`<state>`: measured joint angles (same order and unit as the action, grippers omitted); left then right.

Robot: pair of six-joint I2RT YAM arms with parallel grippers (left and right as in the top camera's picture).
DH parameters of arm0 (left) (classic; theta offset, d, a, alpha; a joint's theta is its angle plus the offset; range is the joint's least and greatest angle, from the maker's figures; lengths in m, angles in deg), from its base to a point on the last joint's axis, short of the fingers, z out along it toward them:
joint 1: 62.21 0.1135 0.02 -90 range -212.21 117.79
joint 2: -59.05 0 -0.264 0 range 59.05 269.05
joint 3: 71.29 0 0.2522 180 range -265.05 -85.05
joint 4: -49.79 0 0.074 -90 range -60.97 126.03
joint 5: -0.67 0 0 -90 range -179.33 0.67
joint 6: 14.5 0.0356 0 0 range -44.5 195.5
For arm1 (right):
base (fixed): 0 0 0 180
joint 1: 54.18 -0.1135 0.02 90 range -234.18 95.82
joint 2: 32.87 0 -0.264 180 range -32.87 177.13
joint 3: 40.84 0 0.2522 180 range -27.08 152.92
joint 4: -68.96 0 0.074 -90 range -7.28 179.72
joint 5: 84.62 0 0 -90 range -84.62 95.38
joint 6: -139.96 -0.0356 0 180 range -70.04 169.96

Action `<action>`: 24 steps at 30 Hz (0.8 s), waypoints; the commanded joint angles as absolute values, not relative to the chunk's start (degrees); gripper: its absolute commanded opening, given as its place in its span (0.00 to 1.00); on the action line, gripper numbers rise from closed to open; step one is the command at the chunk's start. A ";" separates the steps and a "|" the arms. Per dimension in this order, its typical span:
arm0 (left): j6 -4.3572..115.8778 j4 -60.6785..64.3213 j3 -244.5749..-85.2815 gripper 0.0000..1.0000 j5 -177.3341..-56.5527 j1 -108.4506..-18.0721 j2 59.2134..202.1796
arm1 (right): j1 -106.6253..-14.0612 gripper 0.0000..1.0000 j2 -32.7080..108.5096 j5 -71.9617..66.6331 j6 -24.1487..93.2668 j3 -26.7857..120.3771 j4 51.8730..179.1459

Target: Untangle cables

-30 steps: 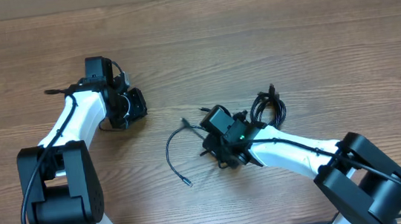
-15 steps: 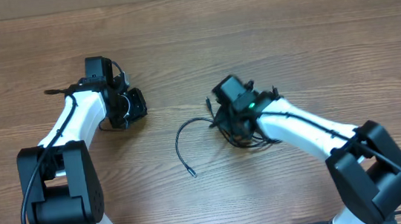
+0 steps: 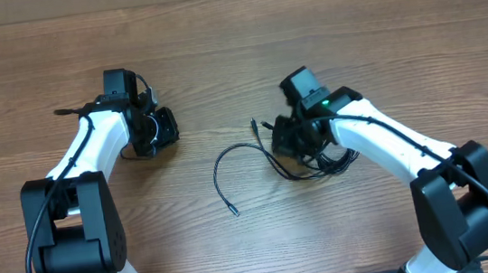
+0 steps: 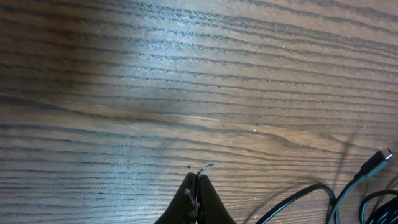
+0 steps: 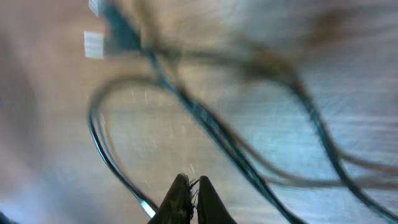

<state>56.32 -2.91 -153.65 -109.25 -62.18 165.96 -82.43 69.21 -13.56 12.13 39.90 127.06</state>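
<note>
The thin black flexible cables (image 3: pixel 313 167) lie in a loose tangle on the brown wood-grain table (image 3: pixel 379 40), right of centre, just beneath the right gripper (image 3: pixel 291 139); one long strand curls out leftward and ends in a small plug tip (image 3: pixel 234 212) on bare wood; the right gripper's fingers (image 5: pixel 179 196) are pressed together, though blur hides whether a strand is pinched; the left gripper (image 4: pixel 197 186), well apart at the left, is clenched on nothing.
</note>
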 commanded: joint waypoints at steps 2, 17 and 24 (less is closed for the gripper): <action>55.92 -2.65 -153.56 0.04 -109.95 -62.20 165.33 | -84.53 0.09 69.52 -12.29 26.49 41.15 131.24; 55.95 -2.58 -153.56 0.04 -109.93 -62.22 165.33 | -90.60 0.67 69.71 -3.33 51.13 40.38 136.85; 55.95 -2.58 -153.56 0.04 -109.93 -62.22 165.33 | -95.00 0.82 69.82 13.30 57.36 40.38 133.03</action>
